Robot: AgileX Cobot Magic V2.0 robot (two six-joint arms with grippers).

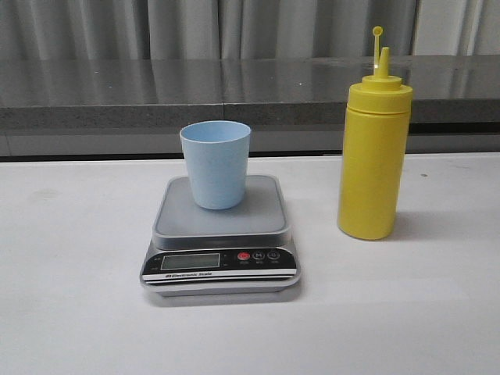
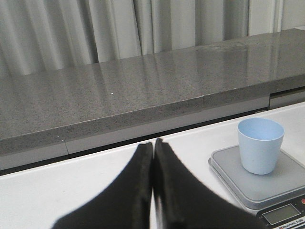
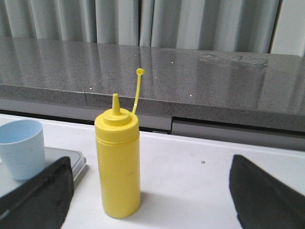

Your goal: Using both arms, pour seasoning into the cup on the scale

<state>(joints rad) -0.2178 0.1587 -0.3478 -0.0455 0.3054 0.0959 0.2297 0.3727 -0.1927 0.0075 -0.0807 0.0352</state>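
The pale blue cup stands upright on the silver-grey scale at the table's middle. The yellow seasoning bottle stands upright to the scale's right, nozzle up, stopper stick raised. Neither gripper shows in the front view. In the left wrist view my left gripper is shut and empty, well short of the cup and the scale. In the right wrist view my right gripper is wide open; the bottle stands ahead between the fingers, nearer one finger, untouched. The cup and the scale's corner also show there.
A grey stone ledge runs along the back of the white table, with pale curtains behind it. The scale's black front panel with its display and buttons faces the front edge.
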